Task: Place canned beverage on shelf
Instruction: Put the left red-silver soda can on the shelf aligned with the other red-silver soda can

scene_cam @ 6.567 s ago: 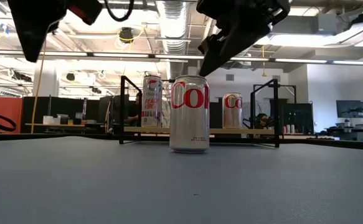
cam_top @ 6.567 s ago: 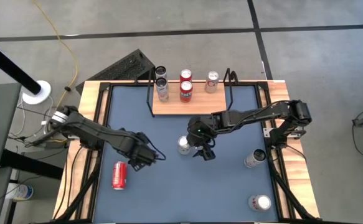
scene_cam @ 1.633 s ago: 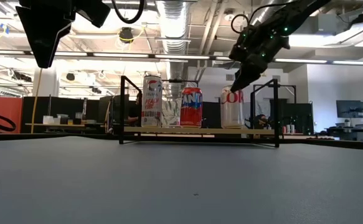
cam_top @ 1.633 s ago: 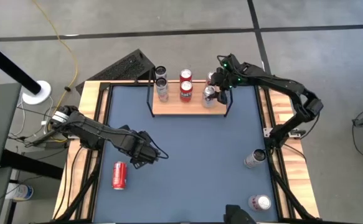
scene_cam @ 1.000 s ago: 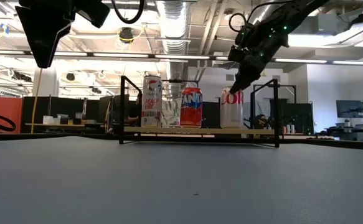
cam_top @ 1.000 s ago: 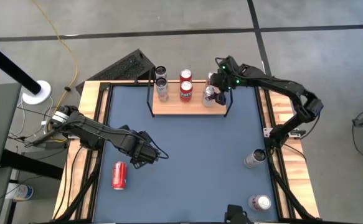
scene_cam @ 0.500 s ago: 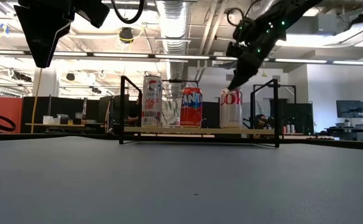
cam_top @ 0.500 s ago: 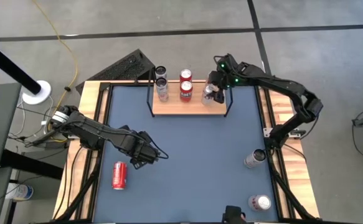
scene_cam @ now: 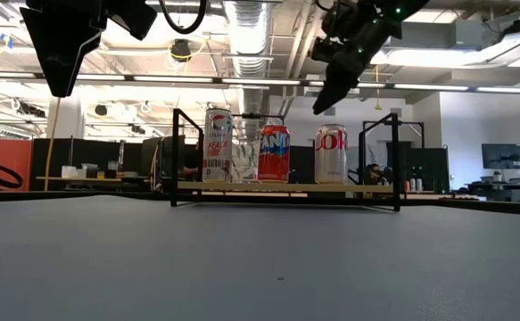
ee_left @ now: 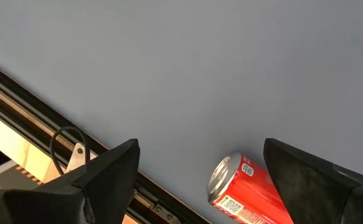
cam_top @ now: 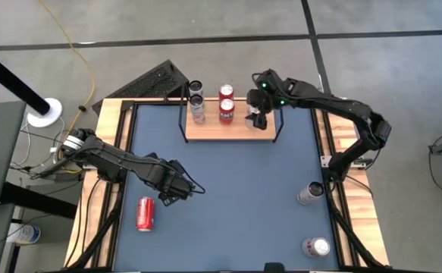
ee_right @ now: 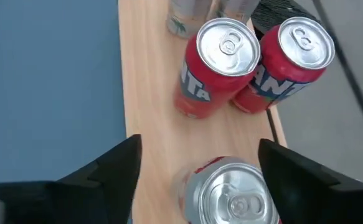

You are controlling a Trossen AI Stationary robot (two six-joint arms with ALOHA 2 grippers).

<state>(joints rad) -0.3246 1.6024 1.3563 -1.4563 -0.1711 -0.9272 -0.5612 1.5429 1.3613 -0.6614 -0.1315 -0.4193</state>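
Silver can (ee_right: 231,190) upright on shelf (ee_right: 147,124); rigid, smooth, slippery; grip mid-body from sides. Right end effector (scene_cam: 331,85) open, empty, above it. Left end effector (ee_left: 197,180) open, empty.

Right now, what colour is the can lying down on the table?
Red. The tipped-over can shows best in the left wrist view, with a silver top.

Four cams: overhead, table-level, two wrist.
High looks straight down on the table (cam_top: 228,182); low looks level across it, both sharing the shelf (scene_cam: 286,187). Right wrist close above shelf, left wrist close over table surface.
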